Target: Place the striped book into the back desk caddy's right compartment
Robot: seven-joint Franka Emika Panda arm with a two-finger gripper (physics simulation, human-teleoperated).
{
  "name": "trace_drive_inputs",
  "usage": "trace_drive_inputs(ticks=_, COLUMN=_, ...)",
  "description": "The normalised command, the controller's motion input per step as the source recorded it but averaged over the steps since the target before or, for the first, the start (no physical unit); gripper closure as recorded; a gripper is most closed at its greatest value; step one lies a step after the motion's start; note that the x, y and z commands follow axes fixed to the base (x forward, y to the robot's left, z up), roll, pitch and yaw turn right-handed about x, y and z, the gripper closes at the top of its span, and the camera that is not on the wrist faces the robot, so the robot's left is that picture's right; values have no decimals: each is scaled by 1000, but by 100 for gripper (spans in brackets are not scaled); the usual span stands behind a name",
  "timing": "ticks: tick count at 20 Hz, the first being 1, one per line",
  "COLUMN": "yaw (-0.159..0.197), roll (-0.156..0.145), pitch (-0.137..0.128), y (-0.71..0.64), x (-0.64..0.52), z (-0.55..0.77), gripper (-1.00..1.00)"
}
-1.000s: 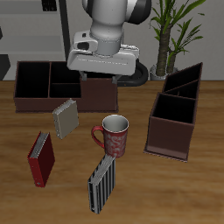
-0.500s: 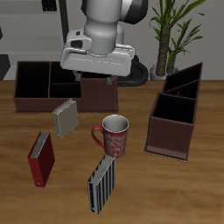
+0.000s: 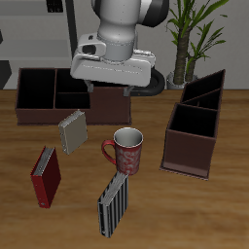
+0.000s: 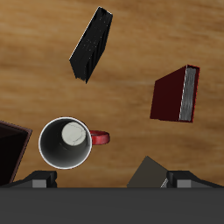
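The striped book (image 3: 114,204) stands on its edge near the table's (image 3: 209,219) front edge, leaning a bit, just in front of the red mug (image 3: 125,150); nothing is touching it. From the wrist camera the same book (image 4: 92,44) shows as a dark slab lying apart from everything else on the wood.

The gripper (image 3: 108,93) hangs well above the table, farther back than the mug and over the front wall of the back desk caddy (image 3: 44,92); it holds nothing. Its fingers (image 3: 95,94) poke down under the white wrist housing with a clear gap between them — so the jaws look spread; in the wrist view only the two fingertip ends (image 4: 38,179) show at the frame's edge, far apart.

The caddy is a low dark brown box with black insides; its right compartment (image 3: 107,100) is mostly hidden behind the arm, so what's inside can't be told.

Other stuff on the table: a grey book (image 3: 72,131) standing between the caddy and the mug; a red book (image 3: 45,176) nearer the front edge; a second, narrower brown caddy (image 3: 196,123) with slanted dividers on the other side of the mug — with a potted plant (image 3: 193,34) behind it.
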Motion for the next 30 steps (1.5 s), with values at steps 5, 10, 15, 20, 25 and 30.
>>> trace_drive_inputs(ticks=5, yaw=-3, roll=7, pitch=-17, y=11, x=147, z=-18, gripper=-100)
trace_drive_inputs(ticks=10, yaw=-5, roll=0, pitch=-7, y=10, x=169, z=-20, gripper=-100)
trace_drive_inputs(ticks=15, yaw=13, roll=21, pitch=-57, y=84, x=164, z=107, gripper=-100)
trace_drive_inputs(ticks=20, yaw=-8, roll=28, pitch=1, y=58, x=245, z=27, gripper=-100)
trace_drive_inputs(ticks=25, yaw=9, roll=35, pitch=-2, y=74, x=290, z=24, gripper=-100)
trace_drive_inputs(ticks=30, yaw=-22, roll=61, pitch=-8, y=53, x=304, z=-24, gripper=-100)
